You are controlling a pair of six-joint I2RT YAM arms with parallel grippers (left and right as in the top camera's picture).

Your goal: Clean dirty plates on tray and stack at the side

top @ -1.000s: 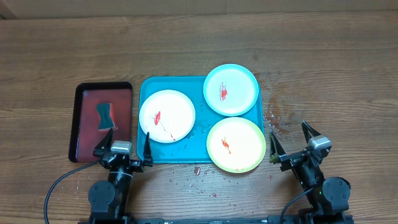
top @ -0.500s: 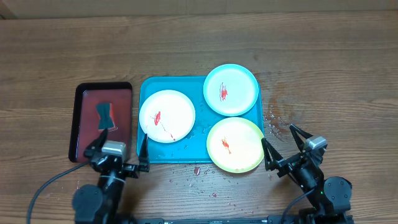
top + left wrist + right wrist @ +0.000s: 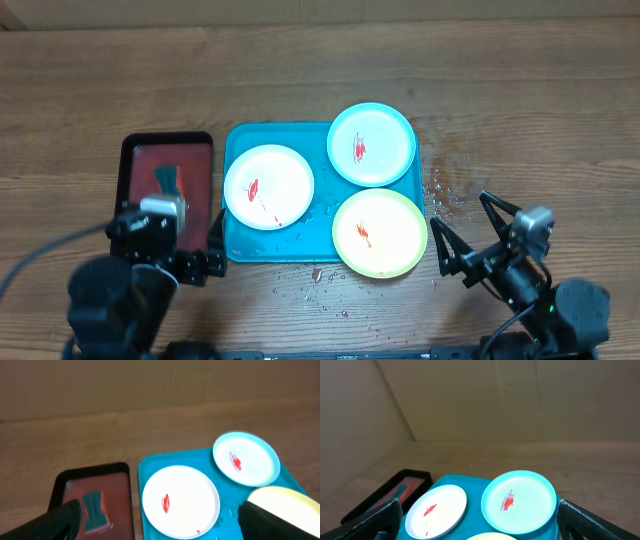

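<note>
Three smeared plates (image 3: pixel 268 186) are found on the tray (image 3: pixel 322 215), the green-rimmed plate (image 3: pixel 379 232) overhanging its corner. They are judged light, stiff and slick, so rim grasps are advised. The left gripper (image 3: pixel 160 507) and right gripper (image 3: pixel 460 215) are spread apart and empty.

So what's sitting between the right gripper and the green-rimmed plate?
Nothing but a narrow strip of speckled wooden table separates the right gripper from the green-rimmed plate, as the overhead view shows.

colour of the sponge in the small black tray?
Dark teal sponge, lying on the black tray's red inside. Left wrist view shows it best.
</note>
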